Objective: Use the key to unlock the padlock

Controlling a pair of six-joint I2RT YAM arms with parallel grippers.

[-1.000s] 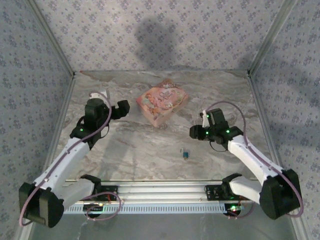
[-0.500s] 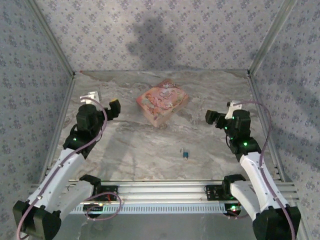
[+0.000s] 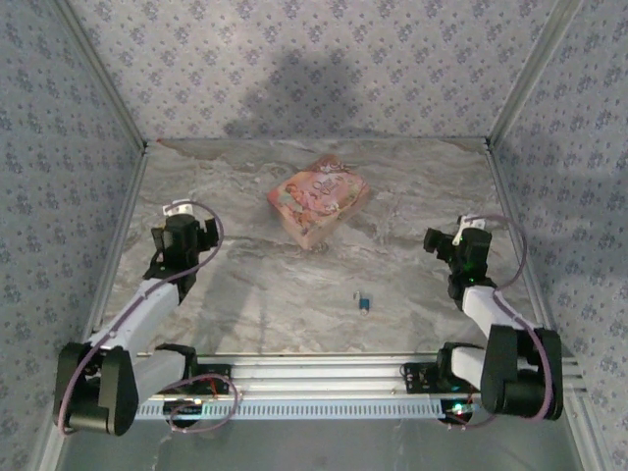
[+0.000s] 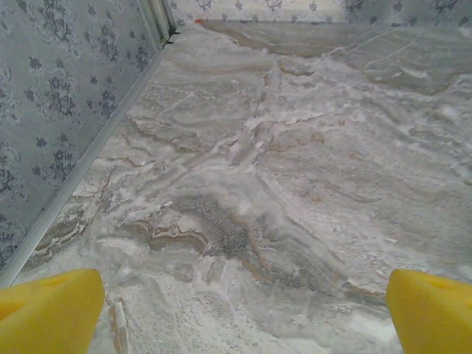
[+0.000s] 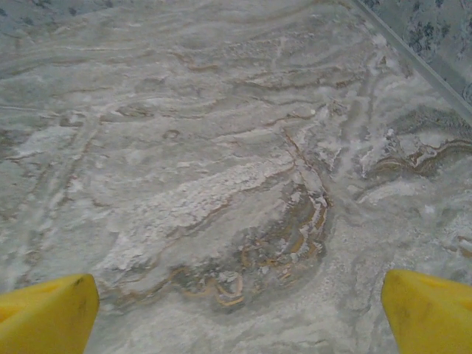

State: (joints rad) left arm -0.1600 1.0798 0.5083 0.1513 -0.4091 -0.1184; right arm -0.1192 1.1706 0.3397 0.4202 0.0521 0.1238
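Marbled tabletop (image 3: 245, 285) within flower-patterned walls (image 3: 294, 69), left gripper (image 3: 208, 235) near its left edge, right gripper (image 3: 434, 239) near its right edge.
I see the padlock (image 3: 363, 300), a tiny teal object with a pale part, lying near the tabletop's near edge, a little right of its middle, well apart from both grippers and from the pink box (image 3: 319, 201) toward the far edge. Both grippers hang over bare marble, their yellow fingertips (image 4: 48, 310) spread wide and empty.

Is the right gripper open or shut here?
Open. On the right gripper, the yellow fingertips sit far apart at the wrist view's bottom corners, bare table between them.
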